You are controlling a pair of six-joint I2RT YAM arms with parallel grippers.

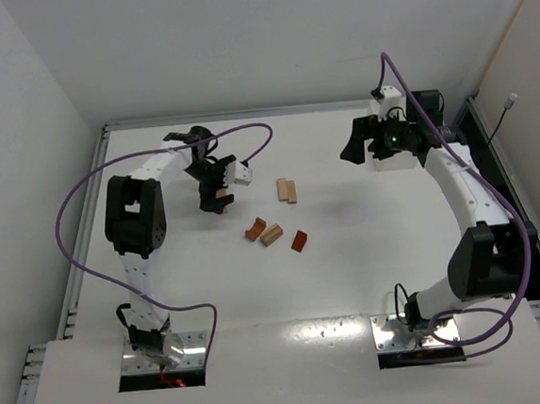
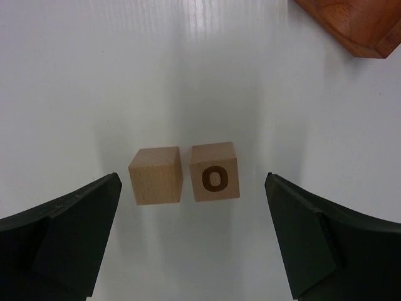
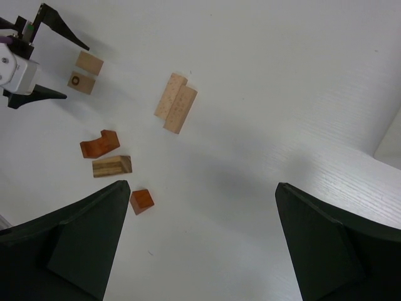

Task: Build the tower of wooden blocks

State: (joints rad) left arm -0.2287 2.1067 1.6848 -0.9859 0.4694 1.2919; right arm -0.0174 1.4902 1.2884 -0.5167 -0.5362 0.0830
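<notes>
1. For the left gripper [image 2: 191, 182]: hangs straight above the O cube [image 2: 214, 171], jaws spread wide, grips nothing.
2. For the O cube: rests on the table [image 2: 188, 75] with its letter face up, just beside a plain cube [image 2: 156, 175]; seam too fine to tell touching from barely apart.
3. Taken as a pair: lies in a short row inside the gap, long axis pointing from one finger toward the other, with the plain cube toward the wrist view's left edge.
4. Judged from that: likely to pinch both cubes end to end if closed here, not one alone; calls for a quarter turn of the wrist, or a sidestep, to straddle the O cube by itself.
5. To the right of the O cube in the overhead view: two tan bars [image 1: 287, 190], laid flat side by side and touching.
6. Nearer the arm bases than the O cube, and a little right: a reddish notched block [image 1: 255, 229]; a striped block [image 1: 271, 234] just beside it; a small red block [image 1: 299, 241] beyond those.
7. No tower yet: every block flat on the table, none on another.
8. For the right gripper [image 3: 202, 185]: jaws wide apart, empty, raised well beyond the bars from the O cube; by far the farther arm, so likely a job for the left.
</notes>
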